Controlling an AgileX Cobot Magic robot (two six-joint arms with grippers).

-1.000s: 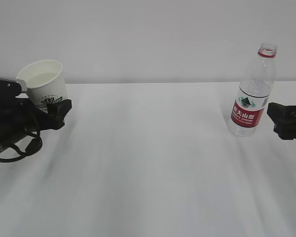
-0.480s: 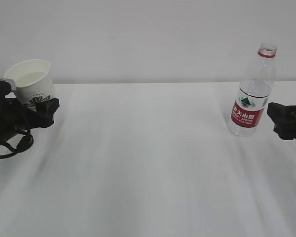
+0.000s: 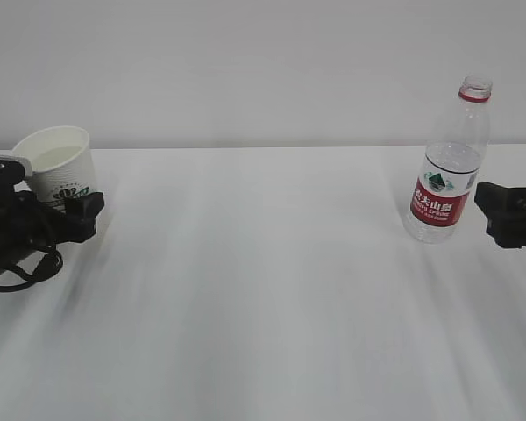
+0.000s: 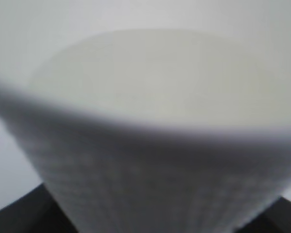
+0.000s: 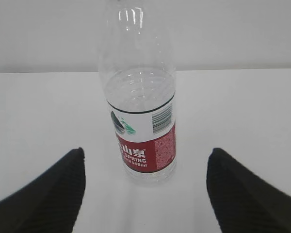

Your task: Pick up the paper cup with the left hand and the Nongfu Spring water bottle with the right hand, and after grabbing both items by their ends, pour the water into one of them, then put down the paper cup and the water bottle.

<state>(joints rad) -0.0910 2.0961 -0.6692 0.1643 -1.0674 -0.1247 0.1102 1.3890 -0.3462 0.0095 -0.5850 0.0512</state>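
Note:
The white paper cup point(image 3: 57, 167) with its dark logo is at the far left, close to the table and nearly upright. My left gripper point(image 3: 70, 203) is shut on its lower part. In the left wrist view the paper cup point(image 4: 155, 121) fills the frame, blurred, with black fingertips point(image 4: 17, 219) at the bottom corners. The Nongfu Spring water bottle point(image 3: 447, 175) stands upright and uncapped at the right. My right gripper point(image 3: 501, 210) is open just right of it, not touching. The bottle point(image 5: 141, 121) stands beyond the right gripper point(image 5: 144, 194). I cannot make out any water.
The white table point(image 3: 263, 289) stretches between the two arms and meets a plain white wall behind. Black cables point(image 3: 22, 263) loop under the left arm, near the table's left side.
My left gripper has carried the paper cup left and down, and the cup has gone from tilted to nearly upright. The right gripper and the bottle have not moved.

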